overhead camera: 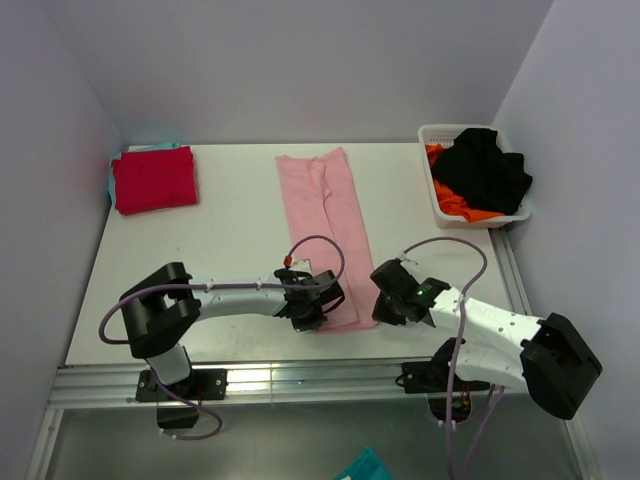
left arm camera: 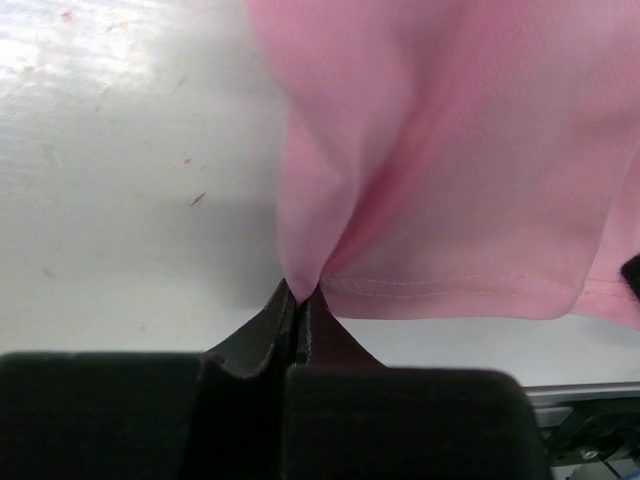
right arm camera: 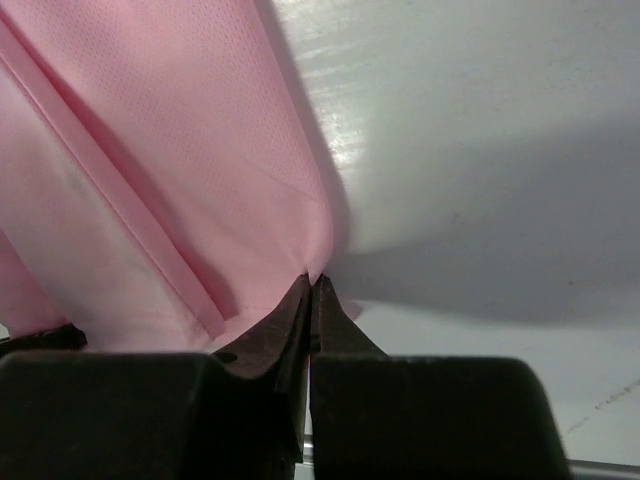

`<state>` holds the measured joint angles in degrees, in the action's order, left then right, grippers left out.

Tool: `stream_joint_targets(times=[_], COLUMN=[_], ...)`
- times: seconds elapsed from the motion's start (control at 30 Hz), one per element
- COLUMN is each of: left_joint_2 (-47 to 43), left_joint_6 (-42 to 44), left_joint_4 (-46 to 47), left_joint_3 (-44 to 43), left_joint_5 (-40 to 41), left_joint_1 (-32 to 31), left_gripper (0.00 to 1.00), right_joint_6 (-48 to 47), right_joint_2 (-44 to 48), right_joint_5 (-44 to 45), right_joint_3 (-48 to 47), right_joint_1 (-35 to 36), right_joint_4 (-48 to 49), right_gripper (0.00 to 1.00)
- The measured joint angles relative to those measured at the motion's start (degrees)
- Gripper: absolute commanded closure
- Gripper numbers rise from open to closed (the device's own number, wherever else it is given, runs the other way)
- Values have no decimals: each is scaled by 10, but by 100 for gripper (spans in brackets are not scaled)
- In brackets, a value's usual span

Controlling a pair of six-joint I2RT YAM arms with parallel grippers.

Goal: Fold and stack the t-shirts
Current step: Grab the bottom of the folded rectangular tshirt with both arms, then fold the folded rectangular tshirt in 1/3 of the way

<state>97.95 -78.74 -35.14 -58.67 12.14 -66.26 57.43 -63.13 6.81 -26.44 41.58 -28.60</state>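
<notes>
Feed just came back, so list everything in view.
pink t-shirt: 1, light pink, long strip, centre
red t-shirt: 1, red, folded, far left corner
teal t-shirt: 1, teal, edge under the red
basket: 1, white, far right corner
black garment: 1, black, in basket
orange garment: 1, orange, under it
table: 1, white
teal cloth: 1, teal, below its near edge
left fingers: 1 pair, black, shut on pink hem's left corner
right fingers: 1 pair, black, shut on its right corner

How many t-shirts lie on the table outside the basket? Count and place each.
3: pink t-shirt mid-table, red t-shirt far-left, teal t-shirt peeking from under it. Clothes in the basket may hide more.
</notes>
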Motion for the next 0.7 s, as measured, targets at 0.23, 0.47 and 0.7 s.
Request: stream_joint_targets(times=[0.23, 0.47, 0.7], left_joint_2=[-98, -198, -206], left_joint_6=[-24, -76, -97], left_joint_4=[-25, -75, -163], left_joint_3=[43, 42, -38], left_joint_5=[2, 17, 48], left_joint_1=[-25, -91, -96], left_gripper=[100, 100, 100], right_joint_6=[11, 28, 22], right_joint_2=[147, 280, 256], right_joint_5=[-8, -19, -17], right_joint_3=[5, -23, -120], right_joint_1=[1, 1, 1], right_joint_4=[-89, -204, -263], right_gripper=[100, 100, 100])
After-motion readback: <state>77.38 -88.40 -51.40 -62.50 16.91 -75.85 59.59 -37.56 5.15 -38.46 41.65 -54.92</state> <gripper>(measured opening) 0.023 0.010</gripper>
